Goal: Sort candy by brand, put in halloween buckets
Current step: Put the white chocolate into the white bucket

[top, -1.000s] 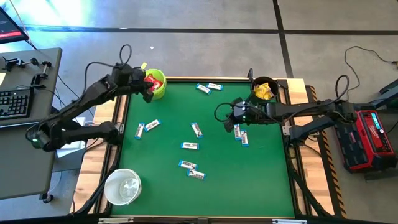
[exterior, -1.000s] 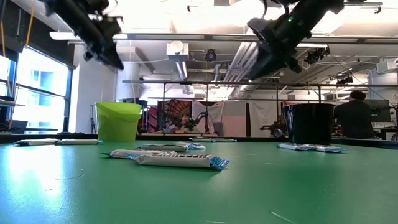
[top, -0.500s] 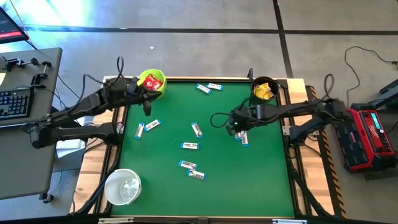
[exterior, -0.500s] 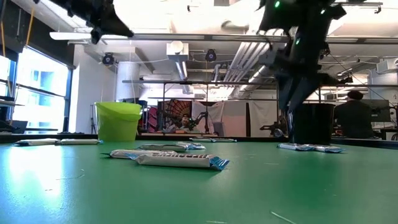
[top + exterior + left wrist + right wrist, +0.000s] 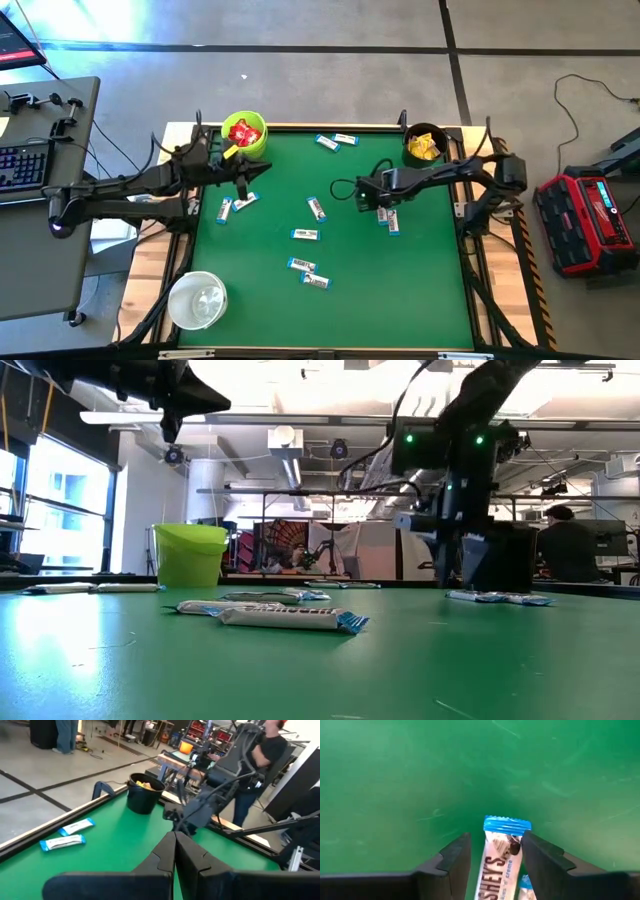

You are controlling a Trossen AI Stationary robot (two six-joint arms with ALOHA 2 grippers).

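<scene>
**A:** What do you get from the overhead picture that the wrist cameras miss?

**B:** The whole layout. You see the lime green round bucket (image 5: 245, 134) at the upper left of the green table (image 5: 420, 290), red packets inside it; the black round bucket (image 5: 424, 144) at the upper right with yellow packets; the white translucent bucket (image 5: 197, 300) at the lower left. Slim white-and-blue candy bars (image 5: 305, 234) lie scattered across the middle of the frame.

**A:** And the right wrist camera?

**B:** It gives you what the overhead cannot: one white-and-blue wrapped bar (image 5: 500, 857) lying between the two dark fingers of the right gripper (image 5: 495, 852). The fingers stand apart on either side of it, not pressing it. From above you only see that gripper (image 5: 383, 204) low over two bars right of centre.

**A:** The left gripper?

**B:** Your left gripper (image 5: 175, 842) is clenched, fingers pressed together and holding nothing. Overhead it sits just below the green bucket (image 5: 252, 173).
</scene>
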